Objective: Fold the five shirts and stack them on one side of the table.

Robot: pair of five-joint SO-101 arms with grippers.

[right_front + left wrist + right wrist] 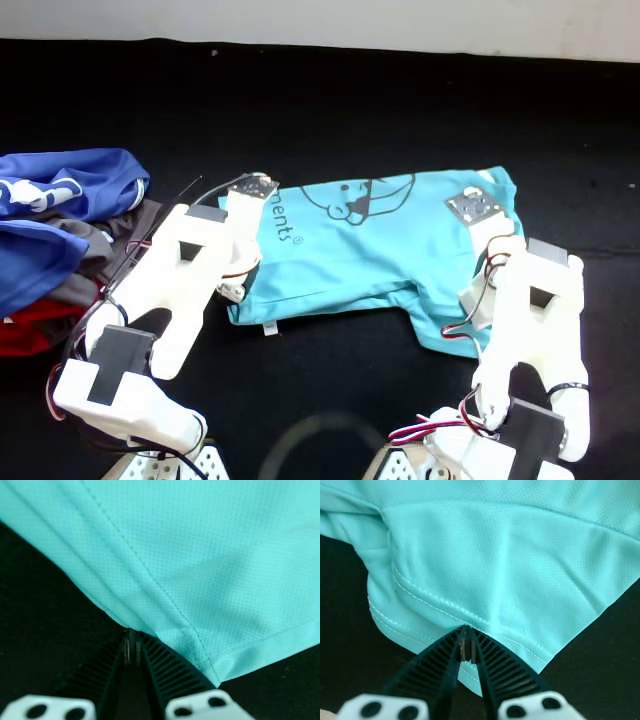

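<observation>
Black worktop (350, 100) seen from above, with two white arms at its near edge. A turquoise shirt (370, 250) lies spread across the middle of the worktop, roughly flat, with shallow creases; a dark line drawing (355, 198) and lettering are printed toward its far edge; one sleeve (432, 322) juts out at the near right, and a small white label (268, 328) shows at the near left corner.

The left arm (180, 270) stretches from the near left to the shirt's left edge; the left gripper (132, 650) is closed, its black ribbed jaws meeting tip to tip on the stitched edge of the shirt, where the fabric puckers close to a corner.

The right arm (535, 300) stretches from the near right to the shirt's right side; the right gripper (466, 647) is likewise closed, its jaws pinching a double-stitched hem, with cloth bulging just beside the tips.

A pile of shirts (60, 240) sits unfolded at the left side of the worktop, just beside the left arm and apart from the turquoise shirt; a blue shirt (70, 185) with white marks lies on top, dark grey cloth (115, 250) under it, and red cloth (25, 335) at the near end; the number of garments in the pile cannot be told.
</observation>
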